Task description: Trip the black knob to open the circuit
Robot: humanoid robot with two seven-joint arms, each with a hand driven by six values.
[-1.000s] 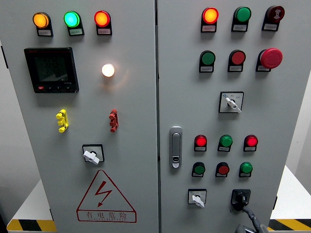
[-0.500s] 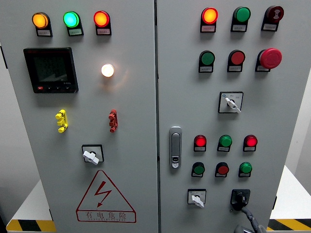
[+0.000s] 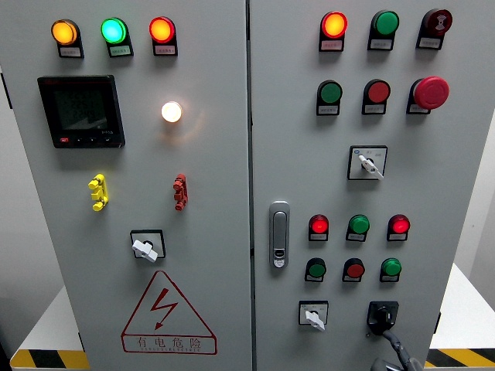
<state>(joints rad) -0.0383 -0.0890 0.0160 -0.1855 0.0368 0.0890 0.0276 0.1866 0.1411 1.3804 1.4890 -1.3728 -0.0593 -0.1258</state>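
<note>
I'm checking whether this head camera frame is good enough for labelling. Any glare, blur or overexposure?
Head view: sharp overall; the white lamp is blown out and casts a warm halo on the left door; the black knob stays legible; the right hand is cropped at the bottom edge.

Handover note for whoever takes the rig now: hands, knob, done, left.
Right robot hand: only partly in view at the bottom edge, just below the black knob; whether it touches or grips it cannot be told.
Left robot hand: out of view.
Black knob: lower right of the cabinet's right door, right of a white selector switch.
Done: approach.
Left: grasp and trip the knob.
</note>
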